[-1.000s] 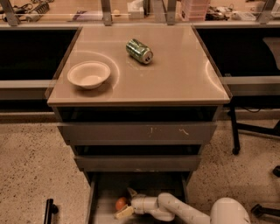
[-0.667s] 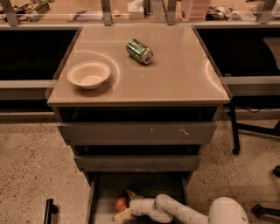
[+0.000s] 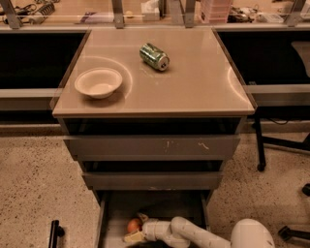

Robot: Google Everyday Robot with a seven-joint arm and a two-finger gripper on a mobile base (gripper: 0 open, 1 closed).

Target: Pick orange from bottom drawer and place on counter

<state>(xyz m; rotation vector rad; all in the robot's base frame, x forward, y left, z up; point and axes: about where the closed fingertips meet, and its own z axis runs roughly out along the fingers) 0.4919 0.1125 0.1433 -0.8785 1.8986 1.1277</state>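
At the far left a black handle point(image 3: 54, 231) stands over the speckled floor point(image 3: 34, 179), just beside the cabinet's foot. On the counter point(image 3: 198, 85), near its left edge, sits a white bowl point(image 3: 98, 82) – upright, with nothing visible in it. Below the counter's front lip come two shallow grey drawers point(image 3: 150, 145), their fronts scuffed, and under them the bottom drawer point(image 3: 164, 206) stands open toward the camera. The orange point(image 3: 133, 224) lies on this drawer's floor, in its left half and near the left wall. The tool point(image 3: 138, 228) is down inside the drawer right at the orange, reaching it from the right; whether it grips the fruit or only stands around it I cannot tell. Back on the counter, right of the bowl and well apart from it, a green can point(image 3: 154, 56) lies on its side, its end facing front-right. The white arm point(image 3: 193, 235) runs from the tool rightward out of the drawer to a rounded white body point(image 3: 252, 235) at the bottom edge. Behind the counter runs a cluttered bench point(image 3: 97, 9) with metal posts – and at the far right dark chair legs point(image 3: 264, 145) stand on the floor.
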